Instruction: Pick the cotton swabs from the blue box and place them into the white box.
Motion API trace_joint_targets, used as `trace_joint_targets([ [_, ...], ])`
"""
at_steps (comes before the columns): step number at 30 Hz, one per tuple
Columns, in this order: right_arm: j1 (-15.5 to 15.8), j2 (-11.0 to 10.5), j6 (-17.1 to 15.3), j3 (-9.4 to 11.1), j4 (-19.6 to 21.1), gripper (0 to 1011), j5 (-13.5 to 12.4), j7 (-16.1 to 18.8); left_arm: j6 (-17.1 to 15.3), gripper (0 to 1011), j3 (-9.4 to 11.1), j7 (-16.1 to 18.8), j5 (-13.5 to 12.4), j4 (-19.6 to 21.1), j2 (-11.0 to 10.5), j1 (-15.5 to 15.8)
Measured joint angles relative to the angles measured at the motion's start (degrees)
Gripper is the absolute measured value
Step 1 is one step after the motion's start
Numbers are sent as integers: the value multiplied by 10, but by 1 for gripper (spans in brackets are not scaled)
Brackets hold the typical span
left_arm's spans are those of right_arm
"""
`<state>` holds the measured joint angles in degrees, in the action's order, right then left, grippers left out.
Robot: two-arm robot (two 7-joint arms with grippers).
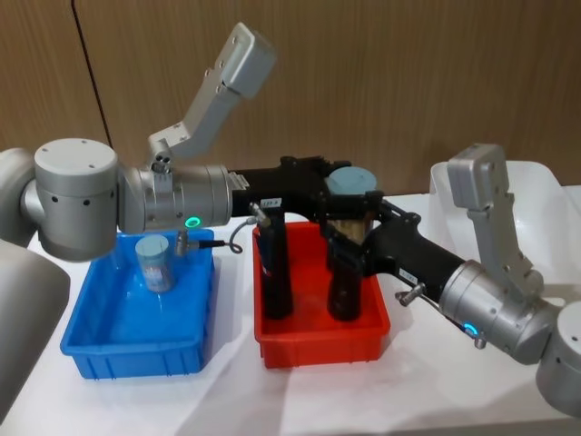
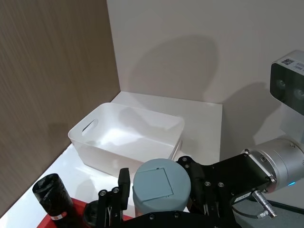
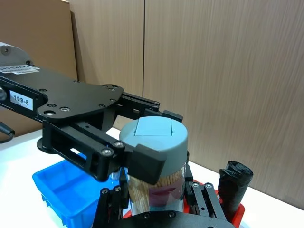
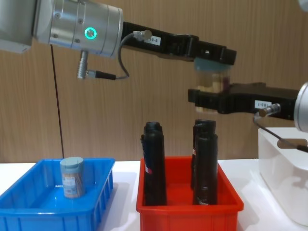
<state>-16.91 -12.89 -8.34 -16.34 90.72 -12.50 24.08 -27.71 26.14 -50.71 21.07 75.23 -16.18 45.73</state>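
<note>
A wood-panelled wall backs a white table [image 1: 300, 404]. At its middle stands a red bin [image 1: 318, 350] holding upright black tubes [image 1: 277, 272]. The blue box [image 1: 91, 350] sits just left of the red bin. The white box [image 1: 545, 186] sits to the bin's right and a little further back, apart from it, with an oval cut-out near the rim of one end wall.

Both arms meet above the red bin, higher than the tubes' tops. The left gripper [image 4: 211, 57] reaches in from the bin's left and is opening round the blue-grey lid of a swab tub [image 3: 154, 142], letting it go. The tub hangs upright over the bin, clear of the tubes beneath, and tan swabs show through its clear wall. The right gripper [image 4: 211, 98] comes in from the bin's right and sits round the tub's lower body, just under the left gripper. It grips the tub.

A second tub [image 1: 154, 263] stands upright in the blue box, left of the red bin, lid on, nearer the box's back wall.
</note>
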Motion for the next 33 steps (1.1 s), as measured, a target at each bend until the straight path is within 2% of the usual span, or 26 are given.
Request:
trace_joint_targets([
  [4, 0, 0, 1, 0, 1, 624, -1, 0, 0, 924, 0, 0, 0, 0, 0, 0],
  [8, 1, -1, 2, -1, 1, 624, -2, 0, 0, 1003, 0, 0, 0, 0, 0, 0],
  [23, 5, -5, 6, -2, 2, 624, -5, -2, 0, 1003, -1, 0, 0, 0, 0, 0],
  [33, 11, -12, 7, 2, -16, 624, -11, -16, 0, 1003, -1, 0, 0, 0, 0, 0],
])
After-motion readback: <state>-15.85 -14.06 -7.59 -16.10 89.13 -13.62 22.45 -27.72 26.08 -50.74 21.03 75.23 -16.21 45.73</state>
